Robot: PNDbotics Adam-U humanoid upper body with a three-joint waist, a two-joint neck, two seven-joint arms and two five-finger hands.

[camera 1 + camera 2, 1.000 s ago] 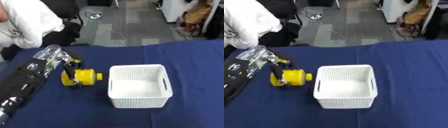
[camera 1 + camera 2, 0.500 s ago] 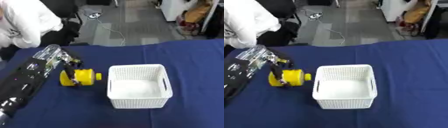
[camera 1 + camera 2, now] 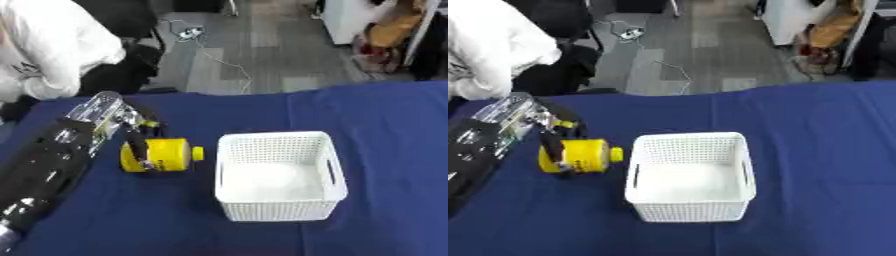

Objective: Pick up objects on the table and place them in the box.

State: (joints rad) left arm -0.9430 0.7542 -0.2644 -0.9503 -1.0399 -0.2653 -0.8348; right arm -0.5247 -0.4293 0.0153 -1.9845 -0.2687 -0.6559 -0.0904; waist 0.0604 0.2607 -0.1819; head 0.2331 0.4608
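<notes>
1. Work surface: a table [image 3: 376, 120] covered in dark blue cloth fills the lower part of both eye views; grey floor with a trailing cable lies beyond its far edge.
2. Container: a white perforated box [image 3: 278, 175] with slot handles in its sides stands upright near the middle of the table. Its interior shows only its white floor.
3. Object: a yellow bottle [image 3: 164, 155] lies on its side on the cloth just left of the box, apart from the box wall, its short yellow cap pointing toward the box. A label is visible on its body, but the print cannot be made out.
4. Left arm: black with a silver and clear section near the wrist, it enters from the lower left corner and runs diagonally up across the table toward the bottle.
5. Left hand [image 3: 136, 142]: it sits at the base end of the bottle, the end away from the box. Dark fingers [image 3: 555, 148] curl down over the bottle's body — the hand is closed around the yellow bottle. The bottle appears to rest on the cloth; whether it is lifted clear cannot be told.
6. Right hand: it appears in neither eye view
</notes>
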